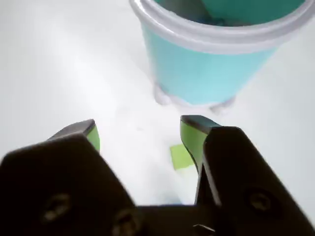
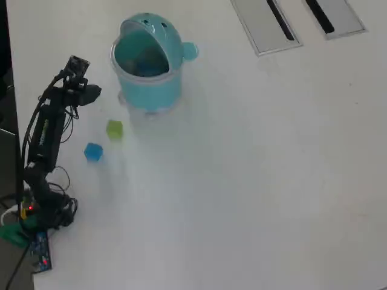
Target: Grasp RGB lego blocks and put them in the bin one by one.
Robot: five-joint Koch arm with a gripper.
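The light teal bin (image 2: 158, 90) stands at the upper left of the white table, its hooded lid (image 2: 151, 27) with holes tipped back; in the wrist view the bin (image 1: 206, 69) fills the top. A yellow-green block (image 2: 114, 128) lies just below-left of the bin, and a blue block (image 2: 92, 151) lies a little further down-left. My gripper (image 2: 91, 93) hangs left of the bin, above the table. In the wrist view the gripper (image 1: 141, 129) is open, with nothing between its green pads (image 1: 192, 140). The yellow-green block (image 1: 179, 157) shows on the table beside the right finger, partly hidden by it.
The arm's base with cables and a small board (image 2: 37, 241) sits at the table's left edge. Two grey slotted panels (image 2: 257, 27) lie at the top right. The bin's round side knob (image 2: 189, 51) points right.
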